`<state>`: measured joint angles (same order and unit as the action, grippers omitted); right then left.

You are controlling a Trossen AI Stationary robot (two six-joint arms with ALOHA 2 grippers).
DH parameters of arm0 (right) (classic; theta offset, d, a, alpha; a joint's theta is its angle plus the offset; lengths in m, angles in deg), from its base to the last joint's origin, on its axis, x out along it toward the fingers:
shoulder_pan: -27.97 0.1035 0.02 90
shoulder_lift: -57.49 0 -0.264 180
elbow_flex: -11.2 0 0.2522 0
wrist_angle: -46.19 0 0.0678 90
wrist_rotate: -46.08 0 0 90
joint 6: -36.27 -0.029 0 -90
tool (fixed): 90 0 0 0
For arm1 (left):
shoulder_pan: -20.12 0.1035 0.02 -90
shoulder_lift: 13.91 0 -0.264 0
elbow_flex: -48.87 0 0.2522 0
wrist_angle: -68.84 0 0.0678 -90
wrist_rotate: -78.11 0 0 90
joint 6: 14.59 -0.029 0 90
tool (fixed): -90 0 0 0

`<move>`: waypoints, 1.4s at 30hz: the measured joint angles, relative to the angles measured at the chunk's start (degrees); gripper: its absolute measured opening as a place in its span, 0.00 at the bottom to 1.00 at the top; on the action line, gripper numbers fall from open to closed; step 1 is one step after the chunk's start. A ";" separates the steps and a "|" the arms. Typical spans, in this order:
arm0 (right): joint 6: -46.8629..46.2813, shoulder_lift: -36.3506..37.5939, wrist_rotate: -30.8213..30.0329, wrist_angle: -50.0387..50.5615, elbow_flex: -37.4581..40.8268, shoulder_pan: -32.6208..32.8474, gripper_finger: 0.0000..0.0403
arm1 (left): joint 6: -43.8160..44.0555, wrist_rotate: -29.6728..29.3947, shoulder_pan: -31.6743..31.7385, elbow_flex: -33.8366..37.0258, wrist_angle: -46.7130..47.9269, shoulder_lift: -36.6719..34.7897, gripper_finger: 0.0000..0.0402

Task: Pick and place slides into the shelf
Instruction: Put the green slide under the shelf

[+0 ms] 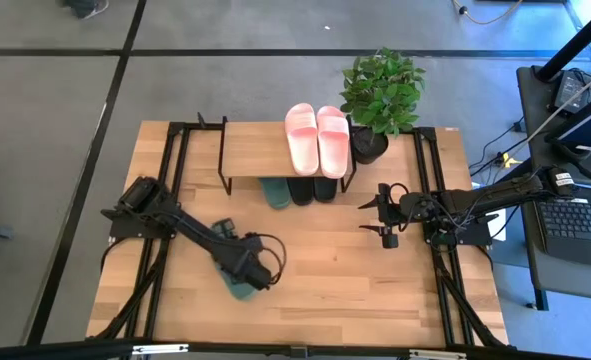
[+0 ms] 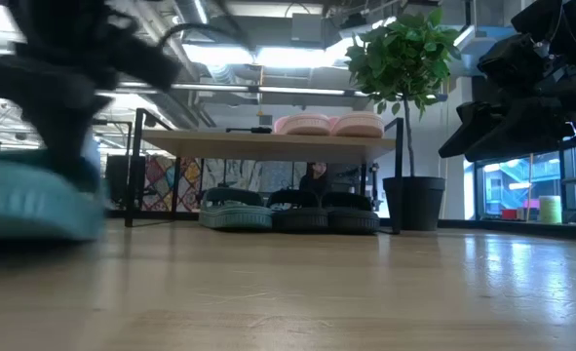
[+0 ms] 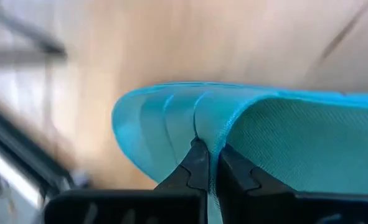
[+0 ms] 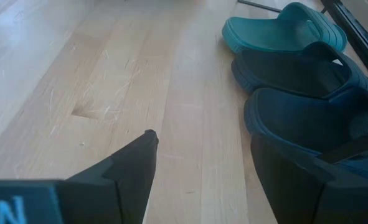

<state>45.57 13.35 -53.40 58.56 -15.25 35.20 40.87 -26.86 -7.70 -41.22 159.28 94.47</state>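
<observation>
Left arm is reaching diagonally across the table, well in front of the shelf (image 1: 275, 150). Left gripper (image 1: 258, 272) is pointing down, its fingers (image 3: 196, 165) pinching the strap of a dark green slide (image 1: 241, 287) held just above the table. Right arm is waiting low beside the shelf's plant-side end; right gripper (image 1: 387, 215) is standing open, holding nothing. Pink pair (image 1: 316, 135) is sitting on the shelf's top board; second green slide (image 1: 275, 190) and black pair (image 1: 312, 187) are sitting beneath it.
</observation>
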 joint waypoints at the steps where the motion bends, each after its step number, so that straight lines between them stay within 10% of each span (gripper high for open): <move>1: 0.00 0.00 0.00 0.00 0.00 0.02 0.64 | -2.49 -2.04 0.68 -0.40 -0.67 0.00 0.01; 18: 0.00 0.00 -0.01 0.01 0.00 0.02 0.64 | -28.93 -12.87 13.16 -1.47 -7.81 0.02 0.01; 42: 0.17 0.00 -0.01 0.02 0.00 0.02 0.64 | -36.64 -22.71 21.20 -1.47 -2.11 0.07 0.01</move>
<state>45.75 13.35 -53.42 58.59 -15.25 35.22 4.23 -49.57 13.49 -42.69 157.17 94.53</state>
